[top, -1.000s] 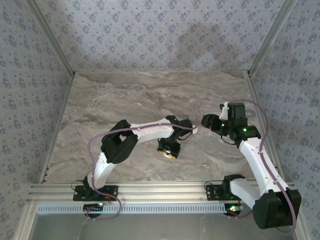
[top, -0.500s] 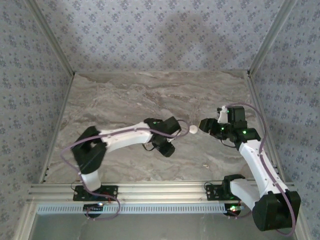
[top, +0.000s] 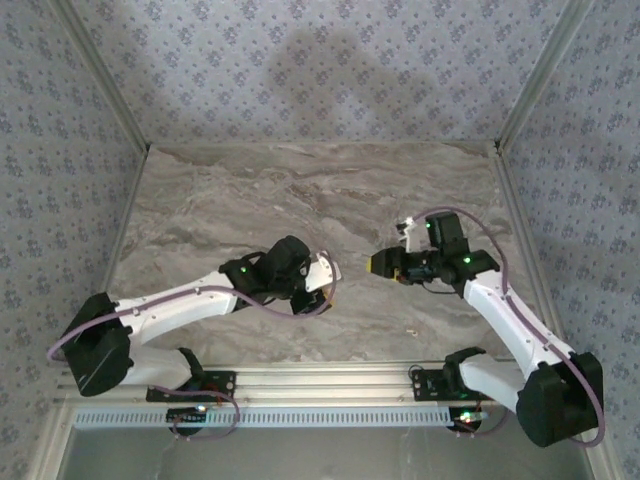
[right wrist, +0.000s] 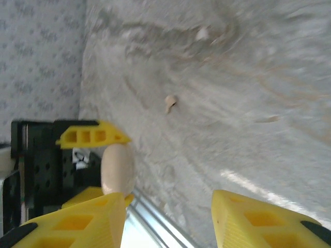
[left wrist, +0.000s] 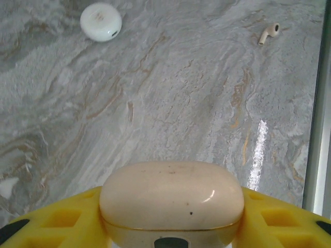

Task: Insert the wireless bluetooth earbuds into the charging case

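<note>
Marble-look counter (top: 300, 190) was the biggest thing in the top view. Left arm (top: 180, 300) ran in from 7 o'clock and right arm (top: 510, 310) from 5 o'clock, tips facing each other near mid-counter, close but apart.

Left fingers (left wrist: 57, 219), yellow, were closed on the cream charging case (left wrist: 170, 199), one finger at each end. Right fingers (right wrist: 248, 217), also yellow, stood apart with nothing between them, at 3 o'clock of the held case in the top view.

White round disc (left wrist: 101, 21) lay on the counter at 11 o'clock from the case in the left wrist view, well apart.

One earbud (left wrist: 269, 32), pale with a short stem, lay loose on the counter at 1 o'clock from the case, near the metal rail (left wrist: 323, 103), well apart from case and disc. In the right wrist view an earbud (right wrist: 170, 102) lay on the counter at 12 o'clock from the gap between the right fingers; same one or not, couldn't tell.

Small white piece (left wrist: 8, 187) sat at the 9 o'clock edge of the left wrist view, cut off, not identifiable.
</note>
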Motion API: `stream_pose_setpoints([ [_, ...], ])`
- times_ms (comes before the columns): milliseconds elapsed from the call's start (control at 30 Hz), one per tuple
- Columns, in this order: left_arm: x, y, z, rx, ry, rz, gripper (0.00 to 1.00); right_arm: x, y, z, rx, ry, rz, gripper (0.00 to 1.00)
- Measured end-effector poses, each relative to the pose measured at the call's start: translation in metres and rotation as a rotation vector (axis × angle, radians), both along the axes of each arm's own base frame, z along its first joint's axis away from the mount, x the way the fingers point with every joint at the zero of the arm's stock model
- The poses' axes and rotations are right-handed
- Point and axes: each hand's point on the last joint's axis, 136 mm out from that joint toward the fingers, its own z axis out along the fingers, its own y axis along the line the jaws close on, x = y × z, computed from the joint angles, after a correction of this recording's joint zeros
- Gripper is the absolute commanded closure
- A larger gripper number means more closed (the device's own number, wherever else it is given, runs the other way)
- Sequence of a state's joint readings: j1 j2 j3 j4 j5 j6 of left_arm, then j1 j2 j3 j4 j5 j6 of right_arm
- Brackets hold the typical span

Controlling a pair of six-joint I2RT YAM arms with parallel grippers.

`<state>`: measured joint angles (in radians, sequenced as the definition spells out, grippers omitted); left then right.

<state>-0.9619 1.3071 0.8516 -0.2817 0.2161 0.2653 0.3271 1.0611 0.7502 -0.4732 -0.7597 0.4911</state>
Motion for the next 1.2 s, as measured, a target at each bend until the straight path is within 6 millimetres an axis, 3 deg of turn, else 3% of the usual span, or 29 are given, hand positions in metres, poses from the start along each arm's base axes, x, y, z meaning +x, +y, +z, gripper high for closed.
stream_pose_setpoints([
  [233,0.000,-0.008,0.010,-0.032,-0.086,-0.094,0.56,-0.024,0.038,0.009,0.043,-0.038,0.156,0.50],
  [400,-0.001,-0.009,0.010,-0.036,-0.095,-0.109,0.56,-0.036,0.054,0.011,0.059,-0.048,0.215,0.50],
  [800,-0.002,-0.011,0.022,-0.071,-0.118,-0.120,0.56,-0.038,0.072,-0.006,0.043,-0.006,0.251,0.51],
  [1200,-0.002,-0.011,0.022,-0.070,-0.116,-0.119,0.56,-0.040,0.081,-0.005,0.048,-0.014,0.278,0.65],
])
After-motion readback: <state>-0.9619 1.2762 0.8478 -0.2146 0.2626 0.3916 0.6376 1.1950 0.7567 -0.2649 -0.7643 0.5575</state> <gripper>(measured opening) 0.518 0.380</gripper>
